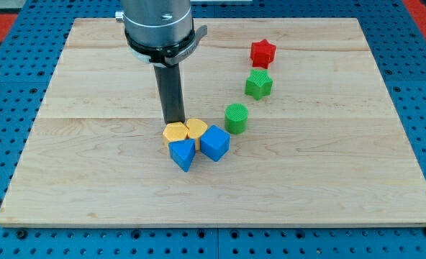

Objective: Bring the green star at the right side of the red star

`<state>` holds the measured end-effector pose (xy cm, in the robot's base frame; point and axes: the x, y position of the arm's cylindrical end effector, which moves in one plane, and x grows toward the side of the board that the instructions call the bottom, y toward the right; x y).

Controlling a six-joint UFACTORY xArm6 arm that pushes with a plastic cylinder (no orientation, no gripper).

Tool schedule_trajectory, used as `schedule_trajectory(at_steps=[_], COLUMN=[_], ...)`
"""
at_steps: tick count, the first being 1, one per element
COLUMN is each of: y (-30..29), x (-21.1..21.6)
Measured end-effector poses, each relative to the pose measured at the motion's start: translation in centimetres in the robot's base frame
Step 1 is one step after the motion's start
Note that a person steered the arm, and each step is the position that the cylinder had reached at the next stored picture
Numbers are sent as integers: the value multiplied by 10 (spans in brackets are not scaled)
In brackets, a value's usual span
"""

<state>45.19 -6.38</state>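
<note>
The red star [263,52] lies at the upper right of the wooden board [91,173]. The green star [258,83] lies just below it, close but with a small gap. My tip [174,121] is at the board's middle, well to the left of both stars. It stands right behind a yellow block [175,132], touching or nearly touching it.
A second yellow block [197,129], a blue triangular block [183,152] and a blue cube [214,142] cluster around the first yellow one. A green cylinder [236,118] stands between that cluster and the green star.
</note>
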Motion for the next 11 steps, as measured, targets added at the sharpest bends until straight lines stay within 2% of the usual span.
schedule_trajectory(at_steps=[3,5,6,7,8,9,10,11], y=[-11,73,133,144,152,171,191,174], x=[-7,-55,-55,-67,-123,-112,-141,-177])
